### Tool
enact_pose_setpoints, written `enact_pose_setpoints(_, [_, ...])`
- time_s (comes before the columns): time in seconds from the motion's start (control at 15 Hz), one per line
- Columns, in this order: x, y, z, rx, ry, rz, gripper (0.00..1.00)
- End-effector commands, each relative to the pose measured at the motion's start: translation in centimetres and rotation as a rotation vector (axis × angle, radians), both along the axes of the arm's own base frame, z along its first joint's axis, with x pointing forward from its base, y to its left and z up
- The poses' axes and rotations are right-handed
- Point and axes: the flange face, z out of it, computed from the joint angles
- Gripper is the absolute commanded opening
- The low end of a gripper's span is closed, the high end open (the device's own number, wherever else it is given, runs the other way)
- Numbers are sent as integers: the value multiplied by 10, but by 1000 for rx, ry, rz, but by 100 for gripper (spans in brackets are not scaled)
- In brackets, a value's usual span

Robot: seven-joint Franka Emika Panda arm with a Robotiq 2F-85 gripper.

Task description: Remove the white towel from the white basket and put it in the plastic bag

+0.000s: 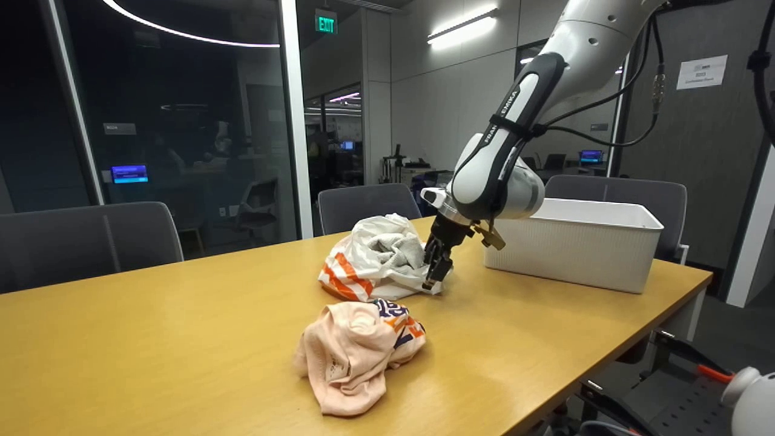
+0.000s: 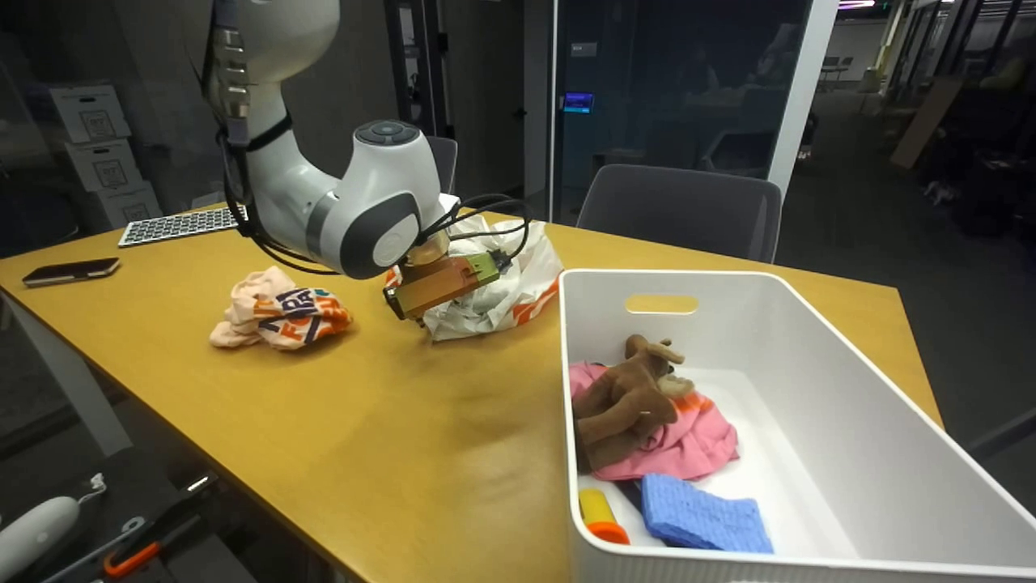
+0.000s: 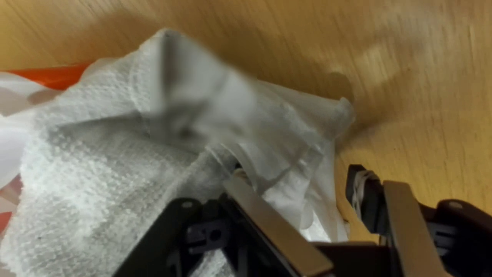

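Yellow-brown wooden table (image 1: 151, 357): in an exterior view, bears a crumpled printed peach cloth (image 1: 348, 357).
White plastic bag with orange stripes (image 1: 348, 272): sits on the table, the whitish terry towel (image 1: 396, 248) in its mouth.
Dark glass wall (image 1: 200, 91): stands behind a grey chair (image 1: 72, 242); a green EXIT sign (image 1: 326, 24) glows.
White rectangular plastic basket (image 2: 846, 421): in an exterior view, holds a brown plush toy (image 2: 627, 405).
Black two-finger gripper (image 3: 298, 177): in the wrist view, fingers stand wide apart, bag film showing between them.

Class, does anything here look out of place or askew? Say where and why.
The peach cloth lies crumpled on the table, outside both the white basket and the plastic bag. Also odd: the open gripper straddles the plastic bag's edge, so closing might pinch it.
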Motion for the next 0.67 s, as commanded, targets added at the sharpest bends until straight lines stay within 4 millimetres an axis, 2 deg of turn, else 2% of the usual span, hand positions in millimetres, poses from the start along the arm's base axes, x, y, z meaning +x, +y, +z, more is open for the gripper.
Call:
enact_pose_setpoints(0.0, [8,-4,0,-10,-34,6,31])
enact_pose_setpoints(0.13, [9,-8,2,-22,-45,5,15])
enact_pose_setpoints(0.27, [10,-14,9,-40,-53,-7,9])
enact_pose_setpoints(0.4, [12,-21,20,-52,-69,-36,8])
enact_pose_setpoints(0.47, [13,-23,25,-57,-78,-47,12])
enact_pose_setpoints(0.6, [13,-28,42,-69,-109,-68,14])
